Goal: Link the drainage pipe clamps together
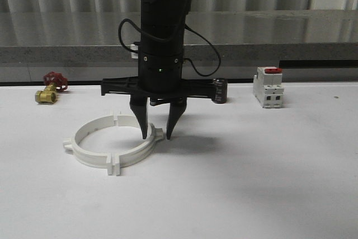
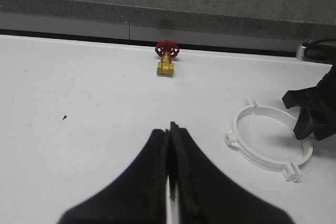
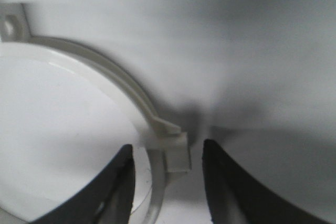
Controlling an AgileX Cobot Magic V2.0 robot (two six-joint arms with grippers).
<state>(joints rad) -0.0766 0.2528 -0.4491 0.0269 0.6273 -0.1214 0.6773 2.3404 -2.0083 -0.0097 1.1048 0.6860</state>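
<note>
The two white drainage pipe clamps lie flat on the white table as one ring, their end tabs meeting at the front and at the back. My right gripper points straight down at the ring's right side and is open. In the right wrist view the rim and its small outer ear sit between the open right gripper, with a gap on both sides. My left gripper is shut on nothing, hovering over bare table to the left of the ring.
A brass valve with a red handle lies at the back left. A white breaker with a red switch stands at the back right, with a small dark cylinder beside it. A grey ledge runs behind the table.
</note>
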